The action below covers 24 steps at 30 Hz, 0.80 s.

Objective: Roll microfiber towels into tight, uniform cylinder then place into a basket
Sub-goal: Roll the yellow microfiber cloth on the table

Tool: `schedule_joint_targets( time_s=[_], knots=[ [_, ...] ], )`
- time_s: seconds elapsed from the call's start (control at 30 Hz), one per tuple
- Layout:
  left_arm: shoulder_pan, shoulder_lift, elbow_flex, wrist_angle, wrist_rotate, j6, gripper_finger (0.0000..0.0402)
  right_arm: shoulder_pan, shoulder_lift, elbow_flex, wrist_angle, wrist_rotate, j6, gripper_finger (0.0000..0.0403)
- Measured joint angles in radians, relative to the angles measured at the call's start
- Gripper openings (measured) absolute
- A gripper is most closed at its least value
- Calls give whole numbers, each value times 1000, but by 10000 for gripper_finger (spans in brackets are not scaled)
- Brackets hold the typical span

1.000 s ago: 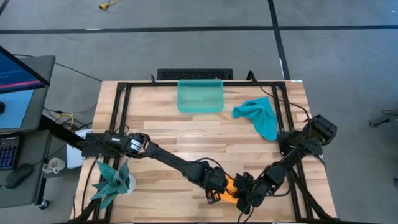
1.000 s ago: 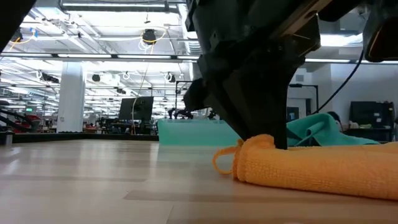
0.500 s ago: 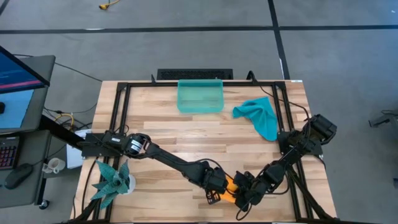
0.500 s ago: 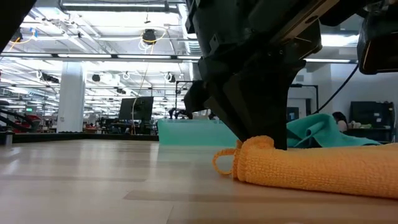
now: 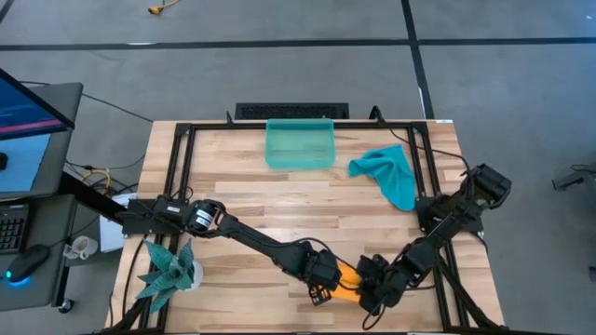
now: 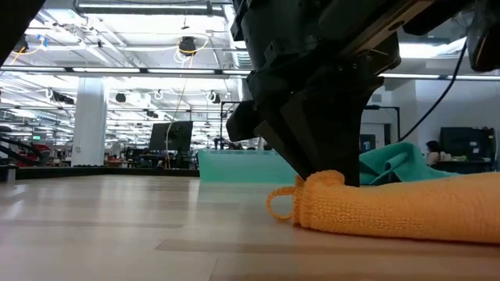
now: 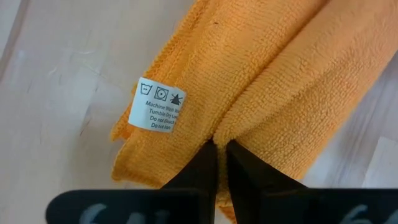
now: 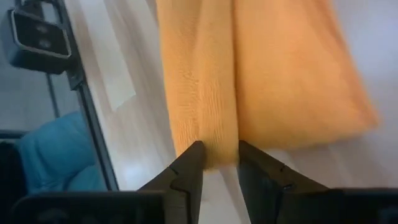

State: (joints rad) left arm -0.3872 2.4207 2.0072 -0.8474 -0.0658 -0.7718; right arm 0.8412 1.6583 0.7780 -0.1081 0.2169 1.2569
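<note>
**Left gripper pinches the orange roll at the table's near edge as the right lets go**

The left gripper has its fingers nearly together, nipping a fold of the orange microfiber towel at one end of the roll, close to its white care label. The right gripper stands part open, its fingers letting go of a ridge of the same cloth at the other end. In the high view the two meet low on the wooden table, the towel a short bundle between them. The low view shows it lying as a thick, loose roll on the boards.

The cloth looks light, soft and grippy, likely to sag and unroll if held by one layer only; a hold across the whole roll, near each end, would keep it tight.

The teal-blue towel lies crumpled well apart, toward the right rail. The sea-green basket sits at the far edge, holding nothing that shows.
</note>
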Motion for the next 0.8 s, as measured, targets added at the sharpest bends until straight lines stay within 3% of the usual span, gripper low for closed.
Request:
schedule_joint_targets(
  time_s=[0.23, 0.43, 0.57, 0.8],
  knots=[
    [0, 0, 0, 0, 1, -1, 18, 61, -76, 0, -93, 115, -40, 116],
    [0, 0, 0, 0, 1, -1, 18, 138, -96, 1, -3, 283, -361, 116],
    [0, 0, -1, 5, 0, -1, 18, 169, -51, 2, 76, 292, -498, 116],
    [0, 0, -1, 8, 0, 0, 18, 159, 57, 3, 172, 274, -506, 116]
  ],
)
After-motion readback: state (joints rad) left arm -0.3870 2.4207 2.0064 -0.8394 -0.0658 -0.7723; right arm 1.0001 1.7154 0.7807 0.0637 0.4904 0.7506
